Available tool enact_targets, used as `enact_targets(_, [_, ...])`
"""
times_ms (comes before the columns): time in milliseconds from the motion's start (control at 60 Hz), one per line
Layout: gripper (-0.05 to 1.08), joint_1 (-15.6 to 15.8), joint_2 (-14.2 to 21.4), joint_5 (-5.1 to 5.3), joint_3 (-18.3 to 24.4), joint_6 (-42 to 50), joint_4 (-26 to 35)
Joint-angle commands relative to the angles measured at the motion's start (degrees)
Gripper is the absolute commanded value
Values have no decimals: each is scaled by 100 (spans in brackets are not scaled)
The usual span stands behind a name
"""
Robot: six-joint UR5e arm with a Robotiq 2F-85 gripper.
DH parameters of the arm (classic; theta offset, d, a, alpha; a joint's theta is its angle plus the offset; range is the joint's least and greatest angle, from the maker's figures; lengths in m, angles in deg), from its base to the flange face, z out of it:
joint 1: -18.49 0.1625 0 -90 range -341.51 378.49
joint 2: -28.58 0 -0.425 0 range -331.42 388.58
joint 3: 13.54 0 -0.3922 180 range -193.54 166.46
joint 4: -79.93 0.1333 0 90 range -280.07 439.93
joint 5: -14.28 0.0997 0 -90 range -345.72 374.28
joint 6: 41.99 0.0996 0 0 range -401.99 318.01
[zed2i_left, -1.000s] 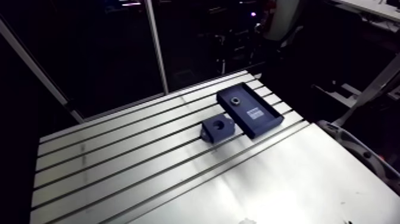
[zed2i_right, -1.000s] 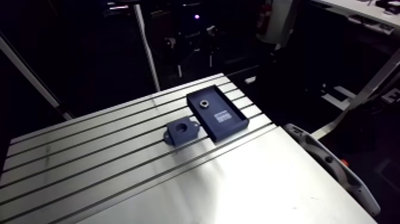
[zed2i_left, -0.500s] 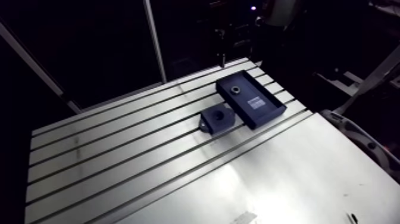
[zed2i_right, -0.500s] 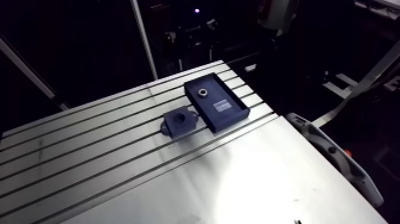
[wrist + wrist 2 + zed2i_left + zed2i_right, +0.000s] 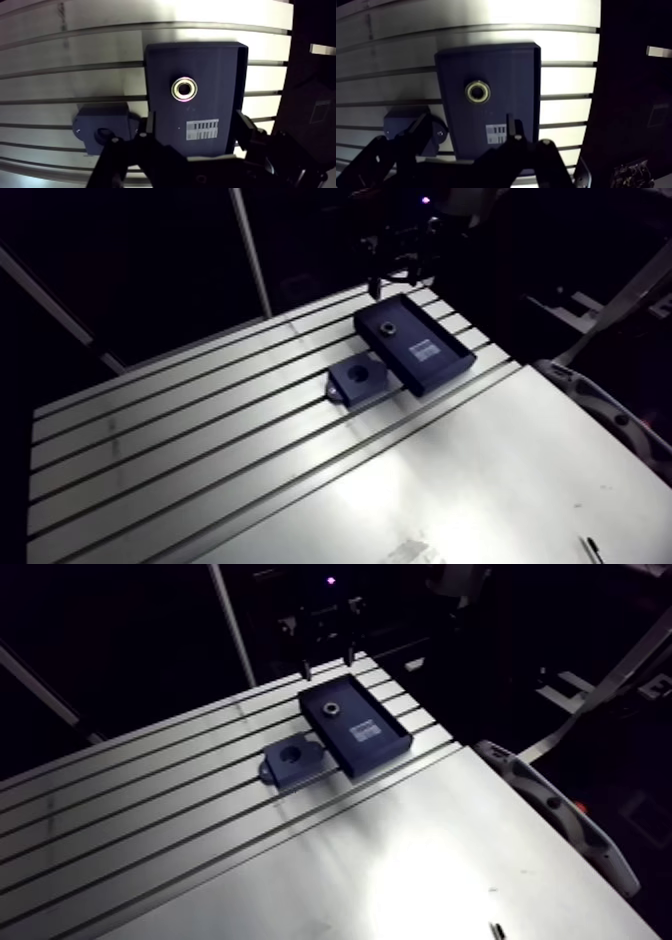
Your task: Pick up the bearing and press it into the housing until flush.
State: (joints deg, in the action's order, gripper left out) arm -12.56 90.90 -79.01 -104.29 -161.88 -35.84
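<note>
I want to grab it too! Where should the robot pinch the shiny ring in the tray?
Probably by the outer rim of the bearing, on two opposite sides, coming straight down: it lies flat, hole up, with bare tray floor all round.

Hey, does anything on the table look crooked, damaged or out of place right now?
Nothing stands out. The bearing lies flat in the tray, the tray sits square to the slots of the table, and the housing rests beside it, bore up and empty. The gripper is open over the tray.
</note>
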Motion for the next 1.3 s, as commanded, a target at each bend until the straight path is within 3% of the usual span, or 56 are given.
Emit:
enact_targets(17, [25,-17,-57,8,-34,22,-106])
enact_targets(1300, [37,10,-463,-8,-173,207,-446])
